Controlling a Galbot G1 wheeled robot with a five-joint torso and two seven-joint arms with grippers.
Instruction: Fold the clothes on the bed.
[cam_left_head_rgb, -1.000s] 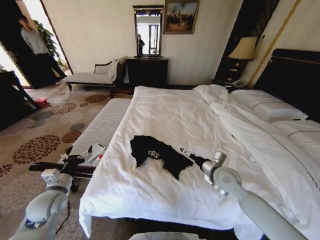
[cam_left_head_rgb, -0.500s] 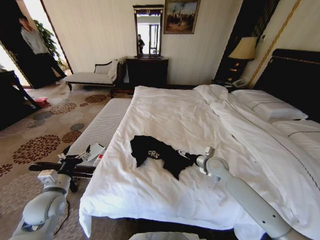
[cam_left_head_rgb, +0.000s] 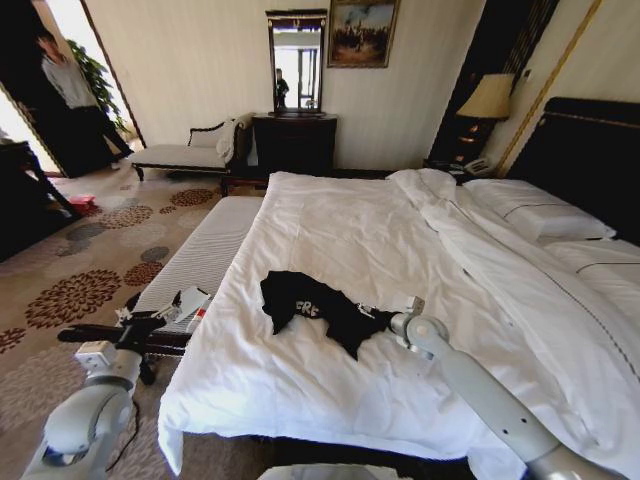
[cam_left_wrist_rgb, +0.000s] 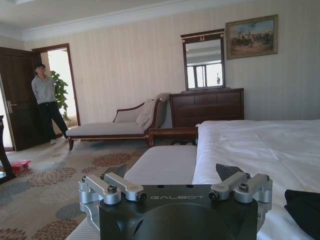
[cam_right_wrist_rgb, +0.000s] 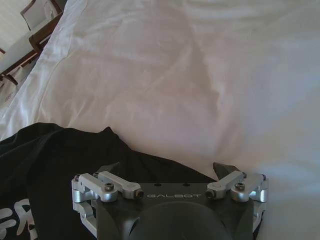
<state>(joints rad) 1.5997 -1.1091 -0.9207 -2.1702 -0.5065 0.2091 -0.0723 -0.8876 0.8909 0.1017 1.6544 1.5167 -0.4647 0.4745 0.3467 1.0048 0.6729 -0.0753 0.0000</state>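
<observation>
Shirt (cam_left_head_rgb: 312, 309) is lying crumpled mid-bed (cam_left_head_rgb: 330, 230), long axis running 10 to 4 o'clock. Right gripper (cam_left_head_rgb: 372, 315) is hovering at its 4 o'clock end, jaws spread, empty. Left gripper (cam_left_head_rgb: 140, 322) is idling farther off, open.

Large bed (cam_left_head_rgb: 330, 390) with white sheets, dark headboard at 3 o'clock in the head view. On it, a crumpled black T-shirt (cam_left_head_rgb: 310, 305) near the foot-side edge, roughly 7 o'clock of the mattress centre, white lettering partly showing; also seen dark against the sheet from the right wrist (cam_right_wrist_rgb: 55, 165) and at the 4 o'clock corner from the left wrist (cam_left_wrist_rgb: 304, 210). Rumpled white duvet (cam_left_head_rgb: 520, 270) bunched along the 3 o'clock side, running from 12 toward 5 o'clock. White pillows (cam_left_head_rgb: 545, 215) lying against the headboard at 2 o'clock. Right gripper (cam_left_head_rgb: 368, 312) low at the shirt's 3 o'clock edge, on the fabric.
</observation>
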